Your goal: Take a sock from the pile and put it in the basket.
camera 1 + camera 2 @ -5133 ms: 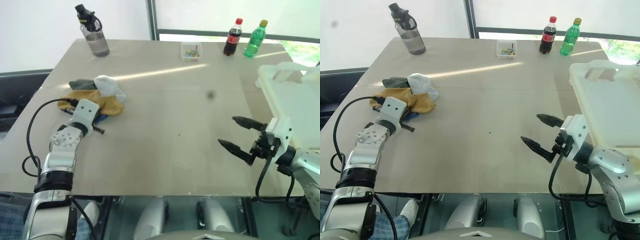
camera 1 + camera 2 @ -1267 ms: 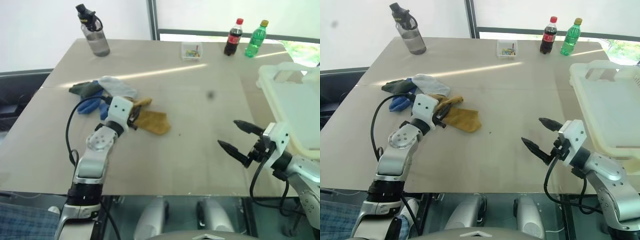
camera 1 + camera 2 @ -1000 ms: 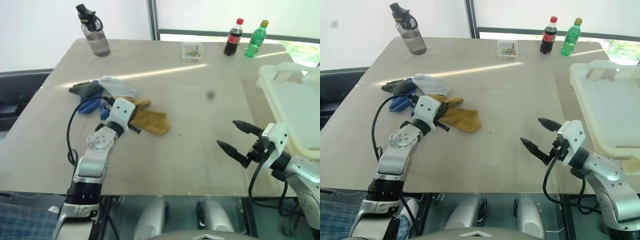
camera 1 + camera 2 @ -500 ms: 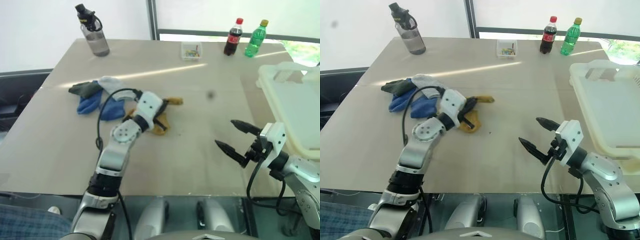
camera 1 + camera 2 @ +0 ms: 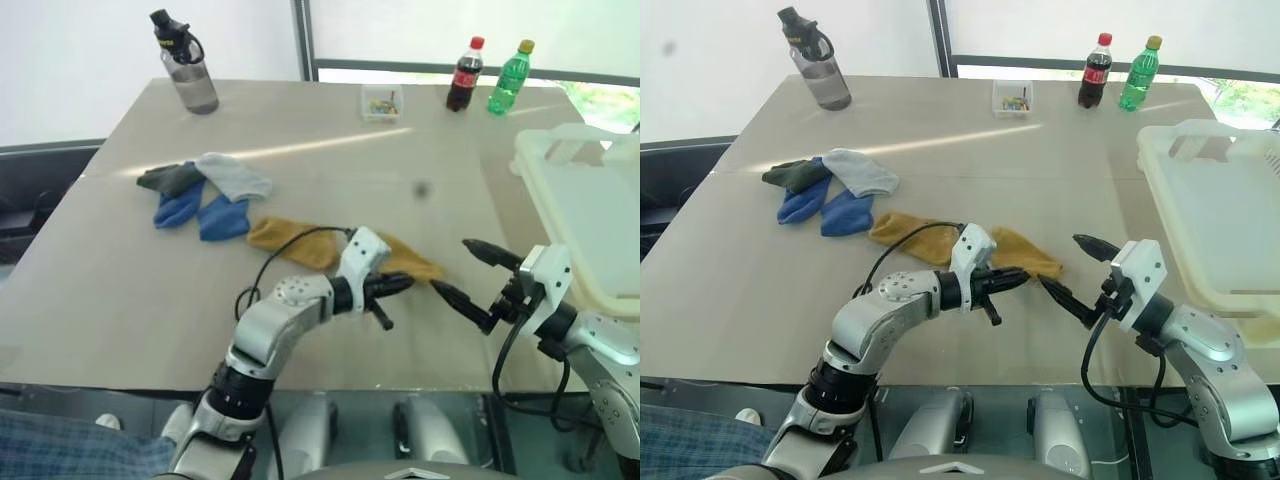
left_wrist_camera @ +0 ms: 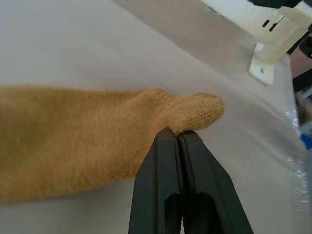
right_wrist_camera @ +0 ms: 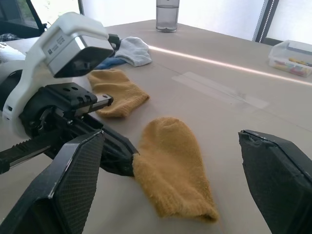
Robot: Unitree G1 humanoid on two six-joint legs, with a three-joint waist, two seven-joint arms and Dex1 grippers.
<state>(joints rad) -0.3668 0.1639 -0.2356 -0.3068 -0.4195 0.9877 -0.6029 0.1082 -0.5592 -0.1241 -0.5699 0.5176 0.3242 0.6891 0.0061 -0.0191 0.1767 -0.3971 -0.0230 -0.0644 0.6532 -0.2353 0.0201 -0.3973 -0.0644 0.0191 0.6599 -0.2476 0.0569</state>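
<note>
My left gripper (image 5: 398,284) is shut on the edge of a mustard-yellow sock (image 5: 407,257), which lies flat on the table (image 5: 330,150) near its front middle. In the left wrist view the shut fingers (image 6: 178,161) pinch the sock (image 6: 87,131) at its rounded end. My right gripper (image 5: 453,266) stands open just right of the sock, its fingers on either side of the sock's end. A second yellow sock (image 5: 290,243) lies to the left. The pile (image 5: 200,190) of blue and grey socks sits further left. The whitish basket (image 5: 535,165) stands at the right edge.
A grey water bottle (image 5: 185,65) stands at the back left. A small clear box (image 5: 381,102), a cola bottle (image 5: 464,75) and a green bottle (image 5: 509,78) line the far edge. The table's front edge runs just below both grippers.
My left gripper has dragged the yellow sock rightward and nearer, away from the pile, up to the right gripper. The other yellow sock stayed behind. The right arm has not moved.
</note>
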